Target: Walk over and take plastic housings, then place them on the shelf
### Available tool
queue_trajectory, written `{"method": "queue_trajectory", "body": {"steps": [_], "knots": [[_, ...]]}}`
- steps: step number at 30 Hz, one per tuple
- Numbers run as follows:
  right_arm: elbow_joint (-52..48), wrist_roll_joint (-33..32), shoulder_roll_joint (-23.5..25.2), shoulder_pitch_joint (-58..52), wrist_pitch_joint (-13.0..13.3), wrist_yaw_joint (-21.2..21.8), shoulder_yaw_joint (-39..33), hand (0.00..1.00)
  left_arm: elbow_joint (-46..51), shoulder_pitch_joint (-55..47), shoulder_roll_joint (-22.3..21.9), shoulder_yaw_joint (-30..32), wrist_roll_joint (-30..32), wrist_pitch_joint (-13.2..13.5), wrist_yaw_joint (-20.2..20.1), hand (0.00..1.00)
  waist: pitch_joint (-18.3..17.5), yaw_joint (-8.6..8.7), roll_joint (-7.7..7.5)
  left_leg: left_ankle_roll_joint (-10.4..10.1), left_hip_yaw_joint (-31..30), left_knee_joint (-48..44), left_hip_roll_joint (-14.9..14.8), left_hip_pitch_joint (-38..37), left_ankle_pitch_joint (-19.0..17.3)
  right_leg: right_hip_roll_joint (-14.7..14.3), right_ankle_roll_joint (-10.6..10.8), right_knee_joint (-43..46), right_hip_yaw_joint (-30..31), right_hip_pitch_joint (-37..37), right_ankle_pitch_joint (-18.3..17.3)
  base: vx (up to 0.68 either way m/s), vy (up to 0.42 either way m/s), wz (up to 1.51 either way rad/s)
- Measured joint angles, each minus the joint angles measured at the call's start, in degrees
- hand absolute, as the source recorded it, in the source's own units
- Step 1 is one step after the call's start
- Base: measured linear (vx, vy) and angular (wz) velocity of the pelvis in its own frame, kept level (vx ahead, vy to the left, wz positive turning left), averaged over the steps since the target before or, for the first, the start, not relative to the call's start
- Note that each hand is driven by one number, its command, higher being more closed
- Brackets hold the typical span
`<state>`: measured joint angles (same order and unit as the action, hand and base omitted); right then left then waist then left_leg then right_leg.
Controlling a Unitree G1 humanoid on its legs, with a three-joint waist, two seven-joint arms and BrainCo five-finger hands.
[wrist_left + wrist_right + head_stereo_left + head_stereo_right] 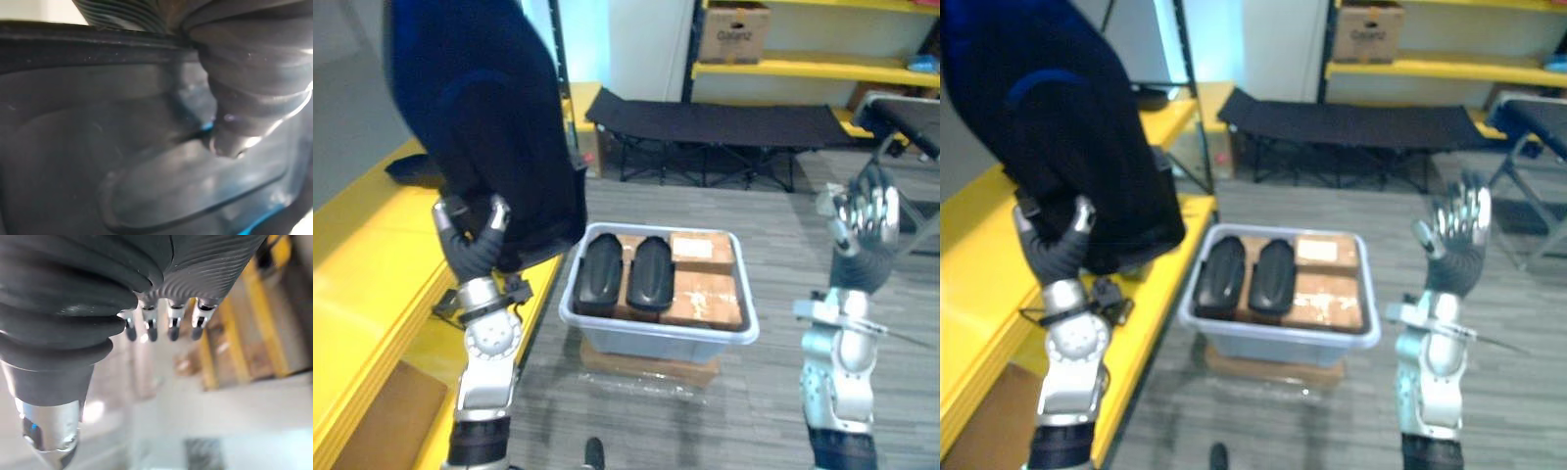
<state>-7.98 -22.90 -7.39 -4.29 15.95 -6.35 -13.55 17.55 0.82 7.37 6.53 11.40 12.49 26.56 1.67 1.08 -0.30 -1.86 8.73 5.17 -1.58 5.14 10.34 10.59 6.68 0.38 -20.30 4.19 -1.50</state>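
In the left eye view my left hand [470, 245] is raised close to the lens, with fingers and thumb curled round the lower edge of a large dark plastic housing [489, 117]. That housing blocks most of my sight on the left and covers part of the near yellow shelf [362, 294] running along that side. On the floor ahead sits a pale grey bin [656, 338], resting on a flat piece of cardboard [646, 360]. Inside it two more dark housings [600, 274] lie side by side on the left, a narrow gap between them, with brown cardboard boxes [705, 299] packed in beside them on the right. My right hand [867, 220] is held up to the right of the bin, well apart from it, fingers spread and nothing in it.

In the right eye view, a black folding cot [1351, 127] stands across the floor beyond the bin. Behind it is far yellow shelving [1449, 69] with a cardboard carton [1363, 31] on it.

In the left wrist view the thumb [244, 98] presses against the housing's smooth dark inner face, which fills what I can see past the hand.

In the right wrist view the fingers [171, 328] stand straight in a row with nothing between them and the blurred yellow racks beyond
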Motion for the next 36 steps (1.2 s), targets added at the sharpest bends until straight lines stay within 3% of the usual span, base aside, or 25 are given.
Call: {"method": "queue_trajectory", "body": {"steps": [3,4,10,16,19,23,25,32,36], "knots": [[4.32,-1.69,3.30,-3.31,-1.32,-0.07,0.38,0.00,0.35,-2.68,-2.27,-0.67,-0.18,0.16,-1.18,1.00,0.02,0.44,0.03,-0.09,0.13,0.02,-0.20,0.05,-0.06,-0.22,0.08,0.14,0.06,-0.02,0.08,0.03,-0.016,-0.03],[10.89,-3.33,9.37,-7.45,-2.29,-3.77,0.20,0.00,0.40,-10.13,-4.00,-0.58,-2.47,0.23,-3.12,1.00,1.17,1.33,-0.68,-0.89,0.61,0.02,-0.74,0.03,-1.02,-0.62,-0.29,-0.01,0.24,-0.11,-0.24,0.00,0.000,0.00],[10.81,-3.33,9.48,-7.47,-2.28,-3.69,-0.15,0.00,0.40,-10.12,-4.00,-0.59,-2.62,0.40,-3.23,1.00,1.79,1.36,-0.67,-0.87,0.62,0.02,-0.70,0.02,-1.03,-0.59,-0.32,0.11,0.26,-0.14,-0.26,0.00,0.000,0.00],[9.83,-3.21,9.08,-7.60,-2.27,-3.23,-5.64,0.00,0.41,-9.76,-3.93,-1.23,-6.55,1.30,-4.25,1.00,3.51,1.36,-0.68,-0.64,0.87,0.01,-0.12,-0.09,-0.89,-0.01,-0.49,2.20,0.85,-0.91,-0.60,0.01,0.016,-0.02],[7.32,-3.19,7.74,-7.05,-2.23,-0.86,-6.70,0.00,0.42,-9.75,-3.86,-1.13,-6.98,1.29,-3.64,1.00,4.16,1.37,-0.43,-0.67,-0.40,0.02,0.43,-0.06,-0.92,0.25,-0.34,2.19,-0.05,-0.22,-0.64,-0.01,0.032,0.17],[6.93,-3.11,5.52,-3.10,-1.14,3.21,-3.12,0.00,1.63,-9.99,-3.91,1.20,-6.96,1.23,-0.95,1.00,4.29,-0.29,-0.23,-0.64,-3.72,0.02,1.09,0.23,-0.73,0.25,0.11,2.10,-3.40,1.60,-1.54,-0.02,0.006,0.45],[6.93,-3.08,5.42,-0.69,-0.91,4.50,1.69,0.00,5.06,-11.39,-3.99,4.66,-6.93,1.24,-0.11,1.00,4.34,-2.22,-0.02,-0.59,-6.51,0.01,1.52,1.03,-0.33,0.13,0.20,2.19,-6.54,2.40,-2.27,-0.01,-0.024,0.64],[10.82,-1.28,5.12,7.22,0.48,4.56,9.87,0.00,8.51,-15.09,-4.84,15.36,-7.23,1.33,0.14,1.00,5.52,-7.68,-0.28,0.15,-14.19,0.01,4.33,3.19,1.04,0.52,0.54,2.38,-14.39,5.65,-2.97,0.03,-0.002,0.68],[11.63,-0.38,4.18,10.01,0.52,4.35,12.17,0.00,8.35,-17.04,-6.08,18.29,-10.23,1.76,0.01,1.00,5.75,-9.46,-0.89,0.79,-15.97,0.00,5.30,2.85,0.50,1.65,0.29,4.61,-14.10,6.27,-3.11,0.05,0.063,0.37]]}}
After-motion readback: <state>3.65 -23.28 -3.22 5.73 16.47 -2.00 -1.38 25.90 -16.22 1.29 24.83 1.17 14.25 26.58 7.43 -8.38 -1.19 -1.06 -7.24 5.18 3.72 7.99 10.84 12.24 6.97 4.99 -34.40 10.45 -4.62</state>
